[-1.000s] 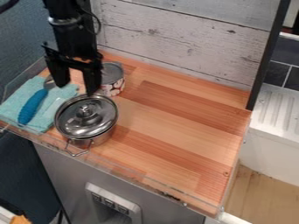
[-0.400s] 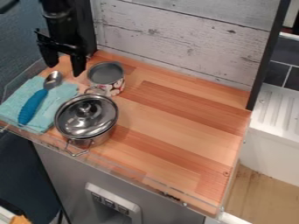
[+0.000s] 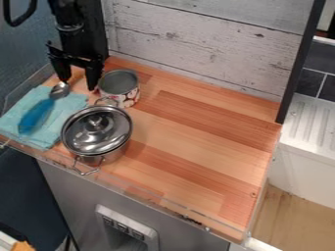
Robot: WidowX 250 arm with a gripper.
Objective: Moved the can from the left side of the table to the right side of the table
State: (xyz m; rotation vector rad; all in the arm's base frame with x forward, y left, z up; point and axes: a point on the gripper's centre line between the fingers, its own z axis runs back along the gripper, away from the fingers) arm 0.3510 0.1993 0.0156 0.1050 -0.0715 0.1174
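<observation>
The black gripper [image 3: 78, 84] hangs over the upper left of the table, its two fingers spread apart with nothing between them. Just right of its right finger stands the can [image 3: 119, 82], upright, with a grey top and a patterned red-and-white side. The can is at the back left of the wooden table [image 3: 190, 132], directly behind the pot, whose rear handle hides a little of its lower side.
In front of the can is a lidded metal pot [image 3: 97, 135]. A blue-handled spoon [image 3: 37, 115] lies on a turquoise cloth [image 3: 16, 110] at the left. A whitewashed plank wall [image 3: 209, 44] borders the back, and a clear rim lines the front edge.
The gripper first moved back and left, uncovering the can and the spoon's bowl, then came slightly right and down beside the can. The can and pot stayed in place.
</observation>
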